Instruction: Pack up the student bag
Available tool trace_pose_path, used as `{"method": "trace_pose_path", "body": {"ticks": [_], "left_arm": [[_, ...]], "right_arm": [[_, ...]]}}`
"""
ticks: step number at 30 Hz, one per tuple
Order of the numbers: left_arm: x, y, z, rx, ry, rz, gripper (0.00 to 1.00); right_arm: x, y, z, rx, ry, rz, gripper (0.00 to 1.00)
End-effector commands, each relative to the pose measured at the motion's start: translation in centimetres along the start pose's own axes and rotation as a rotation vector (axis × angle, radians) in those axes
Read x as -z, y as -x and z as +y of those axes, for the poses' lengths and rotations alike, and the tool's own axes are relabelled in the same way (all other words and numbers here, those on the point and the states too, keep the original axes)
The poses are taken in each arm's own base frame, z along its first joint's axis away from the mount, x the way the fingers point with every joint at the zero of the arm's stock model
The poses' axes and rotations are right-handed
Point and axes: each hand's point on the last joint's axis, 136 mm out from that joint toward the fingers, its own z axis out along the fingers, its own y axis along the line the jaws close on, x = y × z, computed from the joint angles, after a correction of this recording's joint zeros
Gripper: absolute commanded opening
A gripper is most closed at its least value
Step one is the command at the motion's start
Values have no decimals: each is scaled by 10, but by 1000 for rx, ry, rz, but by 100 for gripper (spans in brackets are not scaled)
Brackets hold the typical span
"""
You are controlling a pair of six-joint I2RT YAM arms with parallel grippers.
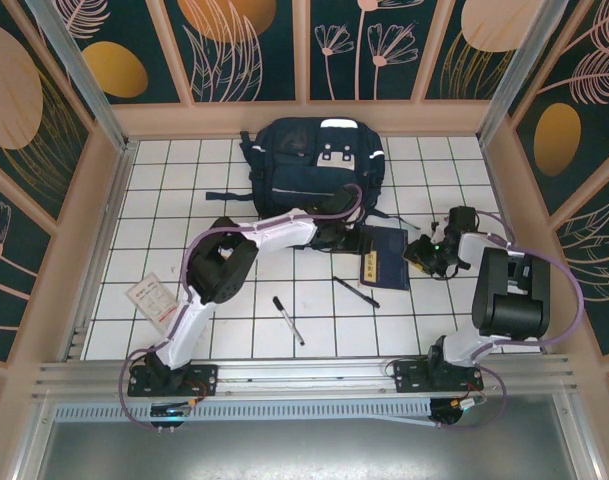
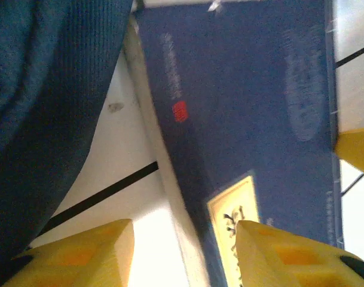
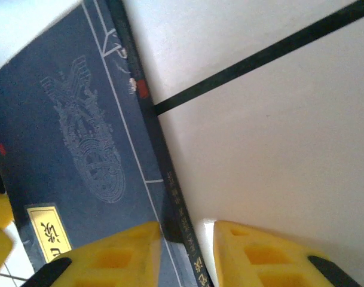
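Bag lies at 12 o'clock on the desk, close to the back wall. I cannot tell if its top is open. The notebook lies flat just below it, at about 5 o'clock from the bag.

My left hand is at the notebook's 9 o'clock edge. Its fingers are a fair way apart and hold nothing. My right hand is at the 3 o'clock edge. Its fingers are close together, with the notebook's edge in the gap, but I see no real grip.

Here is what worries me. The notebook is thin and flat, so fingers may slide over it or scrape the desk. If my right hand pinches now, it may catch just the cover and flip it open. If both hands push in, the notebook may bend, or the hands may bump. My left hand is right beside the bag cloth and could snag it and drag the bag. A pen at 7 o'clock from the notebook could get knocked.
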Motion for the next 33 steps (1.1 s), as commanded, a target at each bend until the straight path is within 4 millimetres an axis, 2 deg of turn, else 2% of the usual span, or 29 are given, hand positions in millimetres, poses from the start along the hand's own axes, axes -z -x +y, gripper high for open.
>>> {"method": "trace_pose_path", "body": {"ticks": [1,8,12,15,18,23,25,31,33], "left_arm": [[-10,-4,-9,18,-41,37,43],[-24,-18,-3,22,-63,93,30],[-33,-24,6,29,-53,113,21],[-34,-24,11,28,-36,114,17],[-35,-22,13,21,-37,111,12],[-41,-23,34,19,4,117,7],[-44,-25,38,20,-2,121,0],[-49,-29,48,43,-17,117,0],[-51,-32,54,54,-24,120,0]], "right_arm": [[-8,-9,24,46,128,63,26],[5,-12,56,66,296,74,25],[15,-8,67,45,388,49,31],[20,0,55,1,364,-10,37],[21,1,39,-46,333,-39,39],[10,-10,11,-83,201,-28,41],[5,-15,7,-74,169,-12,41],[3,-21,-12,-78,39,-32,46],[6,-21,-12,-65,31,-40,47]]}}
